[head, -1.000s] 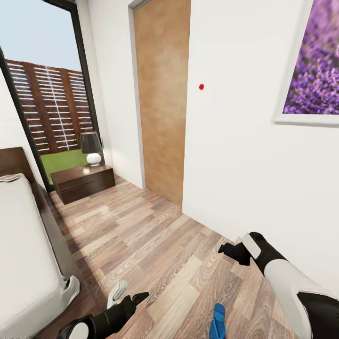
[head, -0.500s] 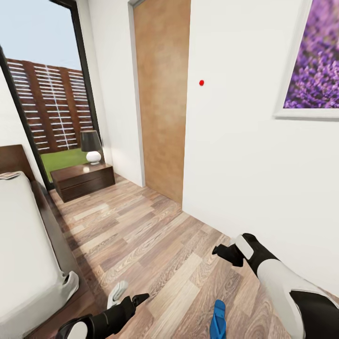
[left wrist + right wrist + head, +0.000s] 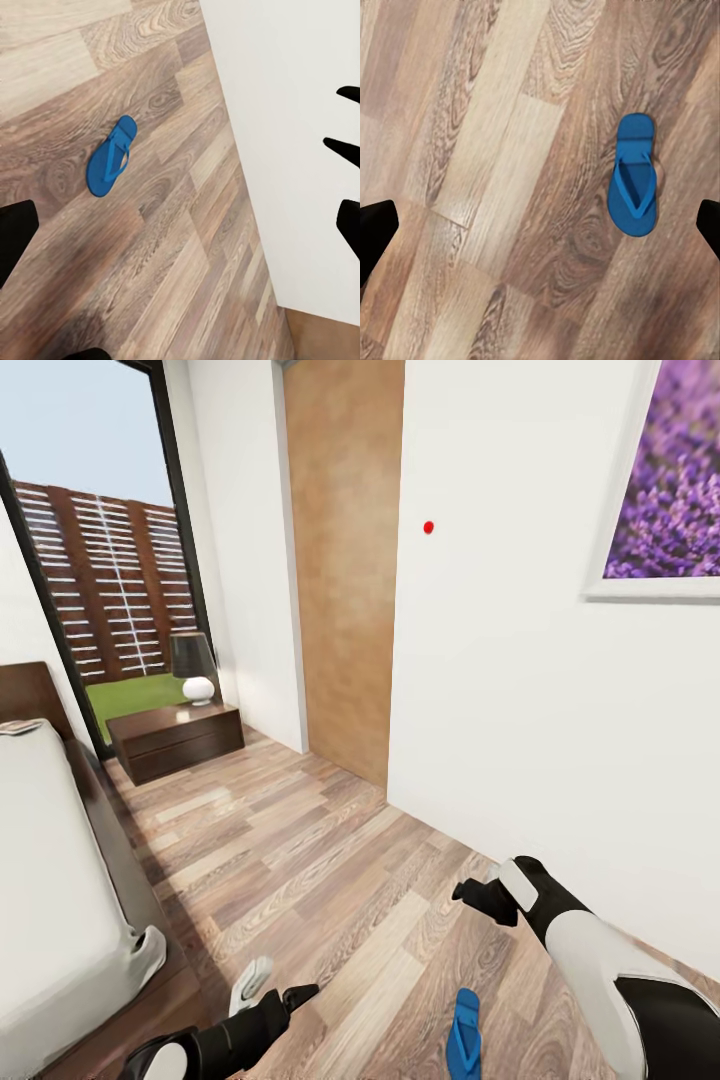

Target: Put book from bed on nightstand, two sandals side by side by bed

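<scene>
The white-walled bedroom with its light brown wood-plank floor [image 3: 330, 880] is stretching away from the head camera, a tall dark-framed window [image 3: 90, 550] at its far end showing a slatted fence and grass outside, and a light wooden door [image 3: 345, 560] standing in the wall beside it with its top cut off by the frame. The large low bed with a dark brown frame and pale grey mattress [image 3: 50, 900] is lying along the left edge, more than half of it running out of the picture; a book can be made out at the far end of the part that is showing. A white-framed picture of purple flowers [image 3: 665, 490] is hanging at the upper right, cropped by the edge. The low glossy dark-brown nightstand [image 3: 177, 741] is sitting by the window, carrying a small lamp with a dark shade and white base [image 3: 193, 670]. The right gripper [image 3: 478, 897] is hovering over the floor near the wall with its black fingers spread wide and holding nothing; the left gripper [image 3: 285, 992] is hanging low near the bed's corner, likewise parted and empty. One bright blue flat flip-flop sandal [image 3: 463, 1035] is lying on the planks between the two arms, touched by neither, its lower end cut off at the bottom of the head view.
</scene>
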Tool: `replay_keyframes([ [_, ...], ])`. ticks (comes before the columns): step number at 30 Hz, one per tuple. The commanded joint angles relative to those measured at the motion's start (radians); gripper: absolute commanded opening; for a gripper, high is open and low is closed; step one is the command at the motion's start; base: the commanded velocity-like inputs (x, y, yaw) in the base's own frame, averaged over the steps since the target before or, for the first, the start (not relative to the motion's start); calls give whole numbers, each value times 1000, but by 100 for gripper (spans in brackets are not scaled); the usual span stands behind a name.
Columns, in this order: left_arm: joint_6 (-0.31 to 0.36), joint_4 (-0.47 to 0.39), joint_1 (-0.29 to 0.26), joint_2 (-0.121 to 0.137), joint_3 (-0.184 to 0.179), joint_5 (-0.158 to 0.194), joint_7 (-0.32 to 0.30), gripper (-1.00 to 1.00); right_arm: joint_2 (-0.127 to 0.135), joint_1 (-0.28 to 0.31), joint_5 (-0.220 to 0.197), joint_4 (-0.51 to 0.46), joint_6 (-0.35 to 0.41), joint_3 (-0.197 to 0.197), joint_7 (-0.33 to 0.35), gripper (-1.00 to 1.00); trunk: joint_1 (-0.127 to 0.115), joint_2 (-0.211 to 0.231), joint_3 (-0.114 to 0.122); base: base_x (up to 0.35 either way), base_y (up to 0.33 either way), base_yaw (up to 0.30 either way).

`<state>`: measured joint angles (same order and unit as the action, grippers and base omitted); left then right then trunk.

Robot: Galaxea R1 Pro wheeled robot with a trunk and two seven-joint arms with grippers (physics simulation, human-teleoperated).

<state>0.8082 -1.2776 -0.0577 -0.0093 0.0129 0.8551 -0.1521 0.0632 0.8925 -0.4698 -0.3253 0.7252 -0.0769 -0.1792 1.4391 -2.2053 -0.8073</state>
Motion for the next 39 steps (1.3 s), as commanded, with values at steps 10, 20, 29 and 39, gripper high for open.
replay_keyframes([
  [10,7,0,-1,-5,0,-4,-3,100,-1,7,-10,-2,22,-2,-26,100,38,-71,-32,0,0,0],
  [20,42,-10,-1,9,4,0,-5,100,-21,21,-11,-1,82,-1,-62,100,77,-141,-64,0,0,0],
  [29,110,-34,-1,39,12,9,-24,100,-19,44,-15,1,83,-6,-96,100,111,-204,-92,0,0,0],
  [39,122,-38,-1,41,1,28,-37,100,11,57,-22,2,78,-16,-154,100,149,-274,-123,0,0,0],
])
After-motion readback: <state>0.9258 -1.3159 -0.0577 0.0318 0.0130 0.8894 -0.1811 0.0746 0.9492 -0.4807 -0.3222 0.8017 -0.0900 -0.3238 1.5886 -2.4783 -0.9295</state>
